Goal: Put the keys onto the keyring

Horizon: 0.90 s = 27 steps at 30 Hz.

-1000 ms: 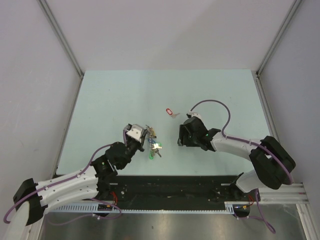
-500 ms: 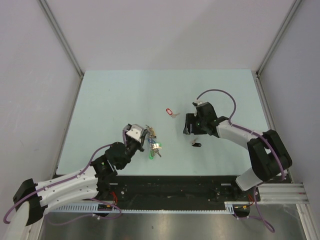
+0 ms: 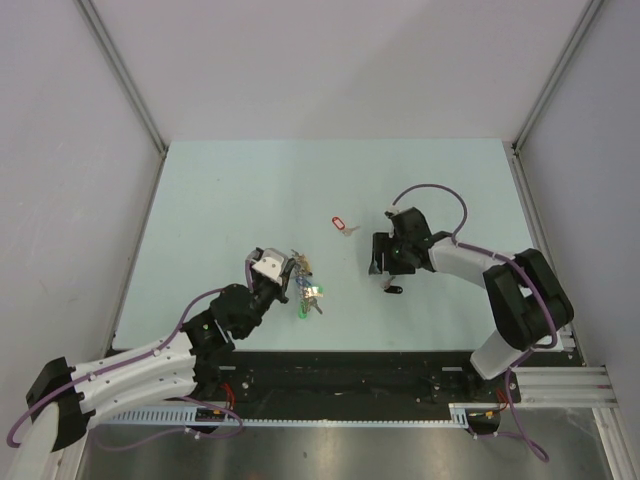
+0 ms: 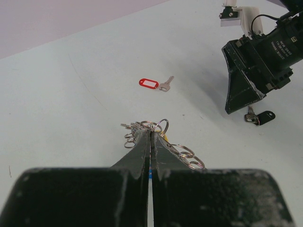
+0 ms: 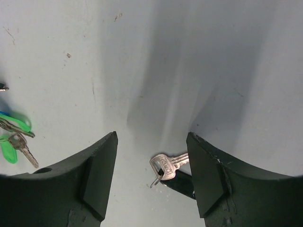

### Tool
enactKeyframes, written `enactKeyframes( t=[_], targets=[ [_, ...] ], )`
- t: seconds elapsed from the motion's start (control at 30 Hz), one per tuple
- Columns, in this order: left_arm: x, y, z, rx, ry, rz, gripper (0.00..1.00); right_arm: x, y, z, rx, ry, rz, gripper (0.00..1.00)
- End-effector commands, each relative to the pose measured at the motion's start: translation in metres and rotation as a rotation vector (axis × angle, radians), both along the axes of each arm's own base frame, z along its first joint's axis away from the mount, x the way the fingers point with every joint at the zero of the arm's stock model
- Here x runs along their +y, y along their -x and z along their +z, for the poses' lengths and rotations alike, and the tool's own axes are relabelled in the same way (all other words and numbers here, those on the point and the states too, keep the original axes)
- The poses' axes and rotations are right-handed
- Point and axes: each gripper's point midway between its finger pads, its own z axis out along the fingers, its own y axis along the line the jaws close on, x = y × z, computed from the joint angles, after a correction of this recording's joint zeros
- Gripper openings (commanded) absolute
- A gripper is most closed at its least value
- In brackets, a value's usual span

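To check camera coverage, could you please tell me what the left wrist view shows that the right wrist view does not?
Left wrist only: the small silver key with a red plastic tag, and the left gripper shut on a cluster of metal rings. Right wrist only: bright green plastic key tags at its left edge. Both: the silver key with a black tag, by the open right gripper.

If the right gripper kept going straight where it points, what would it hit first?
Probably the table: the open right gripper aims down at it. The black-tagged key lies on the table just beside its fingertips, though depth is unclear.
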Motion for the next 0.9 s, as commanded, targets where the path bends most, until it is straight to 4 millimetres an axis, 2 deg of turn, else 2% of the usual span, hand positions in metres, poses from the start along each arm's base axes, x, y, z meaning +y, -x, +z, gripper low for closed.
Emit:
enactKeyframes(
  t=[0.0,0.3,0.5,0.67,0.73,0.77,0.8,0.87],
  targets=[
    [-0.003,-0.001,0.028,-0.065,0.073,-0.01,0.0,-0.018,0.024,-0.005,0.071,0.045,-0.045,0.66],
    [-0.004,-0.002,0.026,-0.061,0.066,-0.013,0.0,-0.027,0.053,-0.003,0.092,0.014,-0.104,0.63],
    [-0.005,-0.002,0.026,-0.058,0.067,-0.016,0.0,-0.007,0.074,0.004,0.09,-0.007,-0.028,0.63],
    [-0.004,-0.002,0.026,-0.059,0.065,-0.013,0.0,-0.005,0.072,0.022,0.012,-0.013,0.041,0.62],
    [-0.005,-0.001,0.026,-0.059,0.064,-0.014,0.0,-0.009,0.061,0.033,-0.048,0.027,0.092,0.62],
    [-0.004,-0.002,0.026,-0.06,0.065,-0.013,0.01,-0.013,0.062,0.033,-0.046,0.059,0.118,0.62],
    [-0.004,-0.002,0.026,-0.061,0.066,-0.013,0.0,-0.014,0.052,0.043,-0.091,0.091,0.154,0.62],
    [-0.004,-0.002,0.026,-0.059,0.064,-0.013,0.0,-0.017,0.049,0.042,-0.091,0.141,0.199,0.6]
  ],
)
